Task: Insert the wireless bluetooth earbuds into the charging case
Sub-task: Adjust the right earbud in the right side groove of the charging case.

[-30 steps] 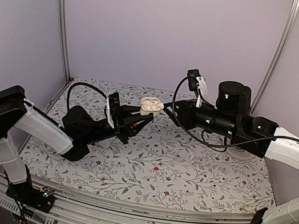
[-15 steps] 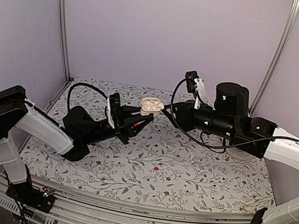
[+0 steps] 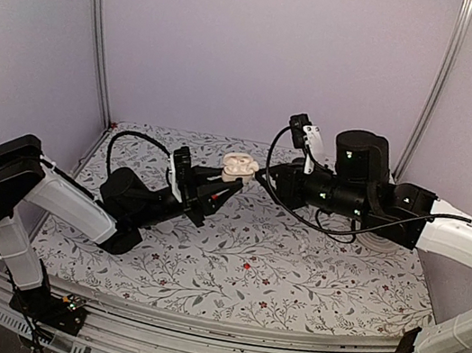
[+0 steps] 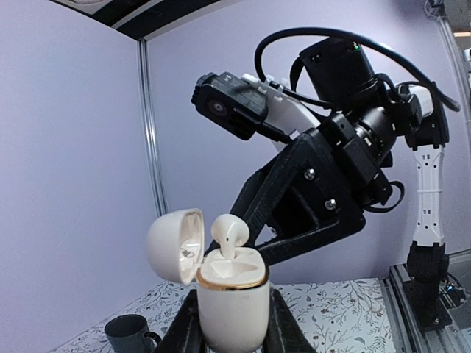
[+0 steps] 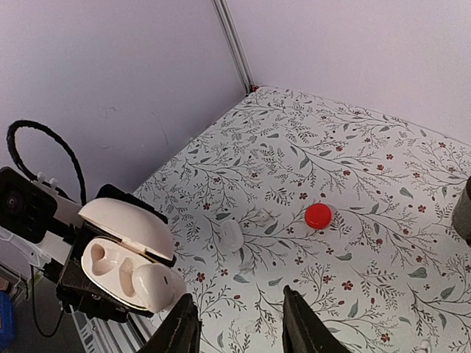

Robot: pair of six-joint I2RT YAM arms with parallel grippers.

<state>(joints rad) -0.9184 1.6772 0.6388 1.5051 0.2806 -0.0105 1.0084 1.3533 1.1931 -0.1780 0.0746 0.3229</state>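
Observation:
My left gripper [image 4: 232,332] is shut on the cream-white charging case [image 4: 234,309] and holds it upright above the table, lid [image 4: 173,246] swung open. One earbud [image 4: 229,234] stands in the case's near hollow, its head sticking up above the gold rim. From the right wrist view the same case [image 5: 118,254] and earbud [image 5: 154,285] lie just left of my right gripper [image 5: 243,331], which is open with nothing between its fingers. A second white earbud [image 5: 230,234] lies on the floral tabletop. In the top view the case [image 3: 238,167] sits between both grippers.
A flat red disc [image 5: 318,215] lies on the floral cloth right of the loose earbud. A grey mug [image 4: 129,334] stands on the table at the back; a dark object [image 5: 464,209] shows at the right wrist view's edge. Lilac walls enclose the table.
My right arm has barely moved and is still close to the held case. The left arm and the case have stayed put.

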